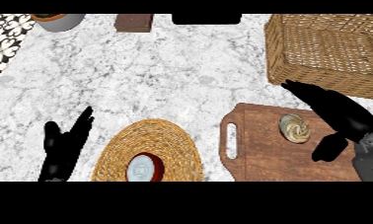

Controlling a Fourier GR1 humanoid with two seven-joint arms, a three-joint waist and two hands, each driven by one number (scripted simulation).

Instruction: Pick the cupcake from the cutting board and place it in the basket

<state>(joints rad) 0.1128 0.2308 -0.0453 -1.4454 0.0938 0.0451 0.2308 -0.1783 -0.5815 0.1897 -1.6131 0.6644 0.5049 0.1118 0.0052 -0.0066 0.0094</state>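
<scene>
The cupcake (294, 128) is seen from above on the brown cutting board (266, 161), near the board's far right part, and it has not been lifted. The right hand (341, 115) is held over the board's right edge with its fingers stretched out straight towards the basket (320, 72) and its thumb spread apart lower down. The cupcake lies just beside the palm, in the gap between fingers and thumb, and nothing is held. The hand does not touch the cupcake. The step in hand is judged to be the approach for the grasp. Next, the fingers and thumb would need to be closed round the cupcake, after which it would have to be raised clear of the board and carried over the woven wall of the basket, which stands just beyond the board on the marble surface (167, 70). The left hand (62, 146) is shown resting open at the lower left, fingers up, beside a round woven mat (178, 144) bearing a small dish (144, 168).
</scene>
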